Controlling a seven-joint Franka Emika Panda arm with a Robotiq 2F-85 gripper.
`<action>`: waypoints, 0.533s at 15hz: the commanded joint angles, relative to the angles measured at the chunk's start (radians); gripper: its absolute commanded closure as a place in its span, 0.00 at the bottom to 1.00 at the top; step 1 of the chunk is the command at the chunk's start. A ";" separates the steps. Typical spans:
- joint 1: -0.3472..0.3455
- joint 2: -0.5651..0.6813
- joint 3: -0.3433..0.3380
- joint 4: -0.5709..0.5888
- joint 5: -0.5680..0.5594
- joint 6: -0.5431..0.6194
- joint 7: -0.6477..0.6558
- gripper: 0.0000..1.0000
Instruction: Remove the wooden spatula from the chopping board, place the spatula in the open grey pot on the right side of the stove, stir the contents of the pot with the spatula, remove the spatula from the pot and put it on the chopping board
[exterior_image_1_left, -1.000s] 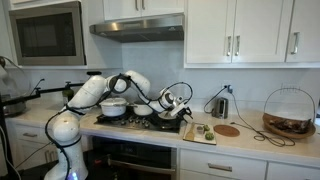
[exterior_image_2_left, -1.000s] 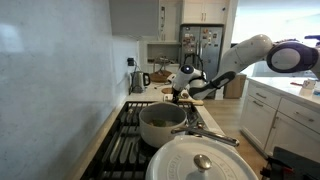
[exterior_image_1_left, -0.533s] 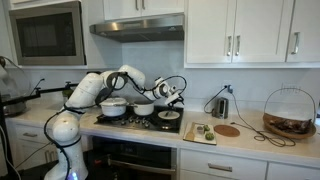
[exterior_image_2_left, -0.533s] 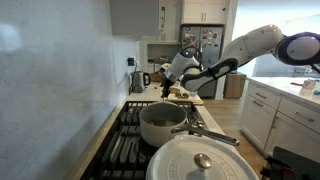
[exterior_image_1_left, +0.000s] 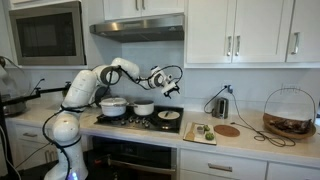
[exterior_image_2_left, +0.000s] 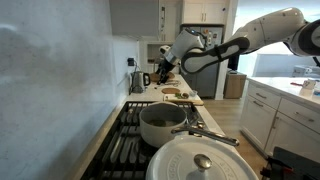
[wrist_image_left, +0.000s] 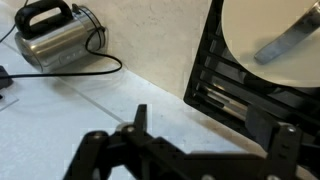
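My gripper (exterior_image_1_left: 170, 84) (exterior_image_2_left: 161, 71) hangs high above the stove's right side, open and holding nothing. In the wrist view its two dark fingers spread wide at the bottom (wrist_image_left: 215, 122), with only counter and grate between them. The small grey pot (exterior_image_1_left: 143, 108) (exterior_image_2_left: 162, 123) stands on the stove, well below the gripper. The chopping board (exterior_image_1_left: 199, 134) (exterior_image_2_left: 181, 96) lies on the counter next to the stove. A flat greyish strip (wrist_image_left: 286, 42) rests across a pale round pan (wrist_image_left: 250, 35); I cannot tell whether it is the spatula. No spatula shows clearly in either exterior view.
A larger white pot (exterior_image_1_left: 113, 105) with its lid (exterior_image_2_left: 205, 160) takes up the stove's other side. A flat pan (exterior_image_1_left: 168, 116) sits at the stove's right edge. A kettle (exterior_image_1_left: 220, 106) (wrist_image_left: 55, 35) with cable, a round wooden mat (exterior_image_1_left: 228, 130) and a basket (exterior_image_1_left: 288, 115) stand on the counter.
The gripper has risen from low over the stove's right side to high above it. Its jaws have gone from partly closed to wide open.
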 joint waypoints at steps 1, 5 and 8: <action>-0.022 -0.095 0.044 -0.067 0.111 -0.074 -0.106 0.00; -0.007 -0.182 0.046 -0.095 0.188 -0.168 -0.161 0.00; 0.009 -0.250 0.042 -0.104 0.219 -0.268 -0.175 0.00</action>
